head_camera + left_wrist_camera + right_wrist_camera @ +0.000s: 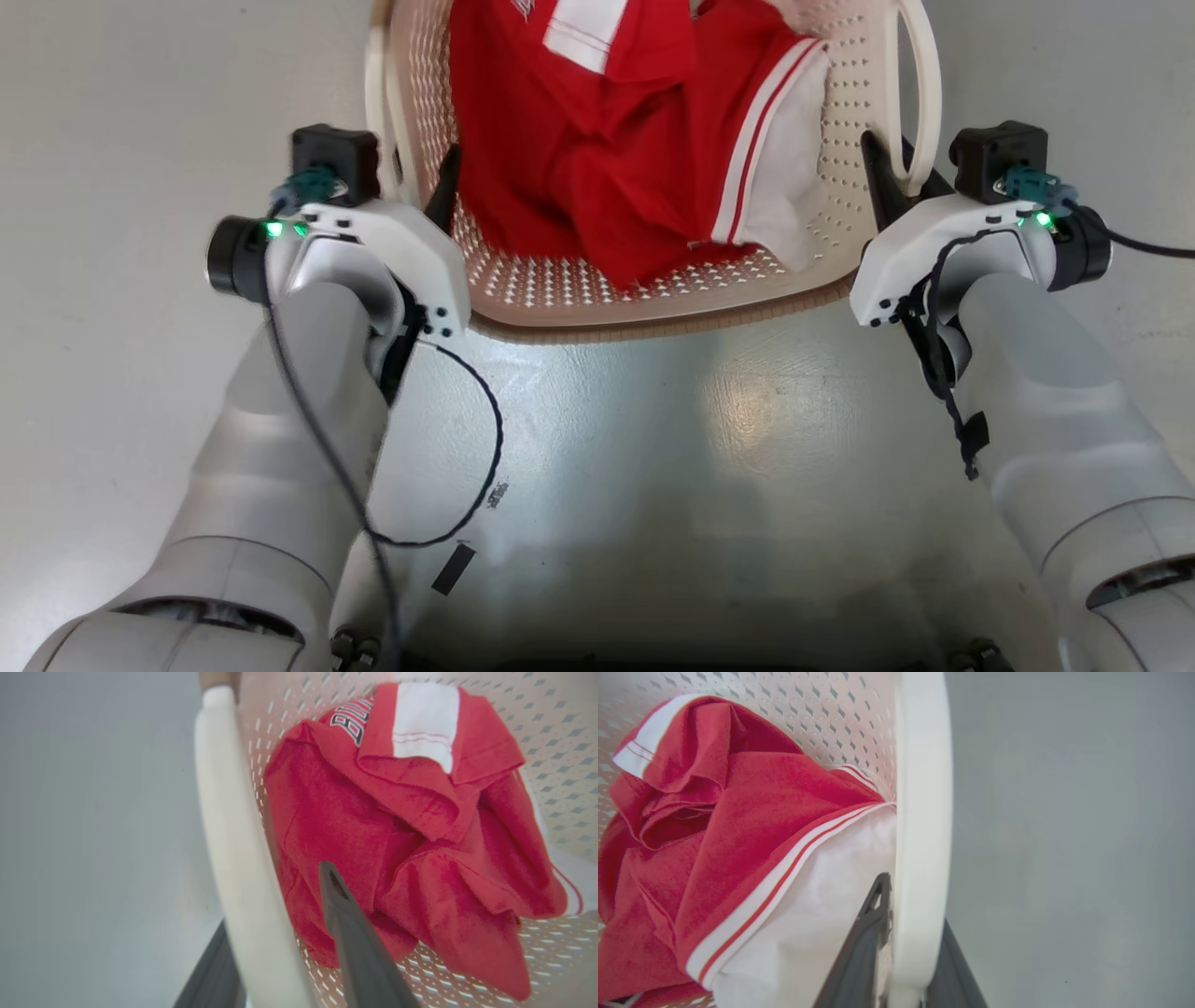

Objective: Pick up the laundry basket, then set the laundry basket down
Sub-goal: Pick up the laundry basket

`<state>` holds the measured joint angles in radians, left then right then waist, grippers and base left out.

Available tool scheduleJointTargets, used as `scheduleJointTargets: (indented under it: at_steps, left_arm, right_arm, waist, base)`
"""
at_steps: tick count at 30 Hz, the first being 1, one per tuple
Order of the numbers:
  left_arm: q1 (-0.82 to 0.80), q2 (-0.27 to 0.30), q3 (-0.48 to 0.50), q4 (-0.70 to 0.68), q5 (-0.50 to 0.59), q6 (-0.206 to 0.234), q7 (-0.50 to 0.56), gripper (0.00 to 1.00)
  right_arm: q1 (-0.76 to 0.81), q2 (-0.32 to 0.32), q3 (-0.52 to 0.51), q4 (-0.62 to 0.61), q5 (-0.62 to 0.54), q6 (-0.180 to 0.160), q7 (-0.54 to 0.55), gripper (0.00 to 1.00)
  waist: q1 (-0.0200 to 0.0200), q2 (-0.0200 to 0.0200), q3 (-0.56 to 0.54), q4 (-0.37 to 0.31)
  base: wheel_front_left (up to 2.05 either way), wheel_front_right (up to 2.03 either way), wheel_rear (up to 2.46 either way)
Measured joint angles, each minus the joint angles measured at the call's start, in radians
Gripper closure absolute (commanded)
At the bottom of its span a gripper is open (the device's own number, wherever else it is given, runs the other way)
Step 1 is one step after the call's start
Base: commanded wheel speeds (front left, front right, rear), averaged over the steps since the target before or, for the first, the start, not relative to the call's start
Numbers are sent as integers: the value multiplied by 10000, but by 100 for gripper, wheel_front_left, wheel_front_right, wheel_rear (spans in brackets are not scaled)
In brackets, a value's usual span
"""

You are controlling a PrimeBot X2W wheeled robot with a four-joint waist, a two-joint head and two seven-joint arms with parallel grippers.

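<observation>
Both tools are set at the handles: the left tool (275, 896) is spread astride the white looped left handle (233, 835), a sliver of wall showing beside its inner finger, while the right tool (915, 900) is pinched onto the white right handle (922, 788). Between the arms, the cream-white perforated plastic laundry basket (579, 289) with a brown woven-look rim is seen above the pale grey floor (700, 439); whether it rests there cannot be told. A crumpled red-and-white cloth garment (597, 159) is carried inside, so the load is judged light and soft, the thin plastic springy and the smooth handles slippery. Both handles should be gripped evenly and kept level.
</observation>
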<state>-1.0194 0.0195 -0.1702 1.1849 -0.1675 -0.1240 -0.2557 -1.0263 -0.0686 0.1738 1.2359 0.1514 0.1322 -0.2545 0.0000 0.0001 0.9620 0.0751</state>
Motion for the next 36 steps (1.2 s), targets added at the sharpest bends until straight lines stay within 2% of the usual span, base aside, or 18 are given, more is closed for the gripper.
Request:
scheduleJointTargets:
  at_steps: [3,20,36]
  left_arm:
    - [26,-98,36,40,-65,174,13,100]
    - [44,4,-100,121,-75,182,4,100]
    - [833,255,-485,865,-58,182,19,100]
  right_arm:
    - [3,94,178,-25,265,-84,0,100]
    - [237,82,1003,59,1145,-94,316,100]
    - [1593,98,2748,-617,2951,-94,1373,100]
  waist:
    - [0,-1,-30,-19]
    - [0,-1,-419,-253]
    - [0,0,-1685,-818]
  base:
    - [0,0,0]
    - [0,0,0]
    - [0,0,0]
